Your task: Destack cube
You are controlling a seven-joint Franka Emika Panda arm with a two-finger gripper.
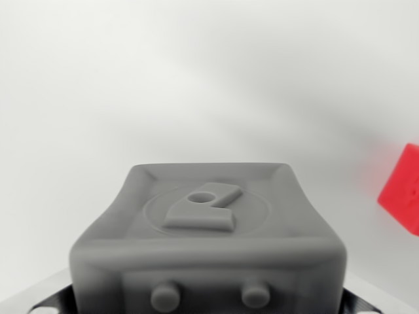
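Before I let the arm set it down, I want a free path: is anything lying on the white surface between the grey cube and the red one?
Nothing visible does. The grey cube fills the lower middle of the wrist view, the red cube sits at the right edge, and the white surface between them looks bare.

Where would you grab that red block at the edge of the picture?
Probably by two opposite flat side faces, coming from above. The red cube sits apart from the grey cube, at the wrist view's right, with open surface around its visible part. It is blurred and partly cropped.
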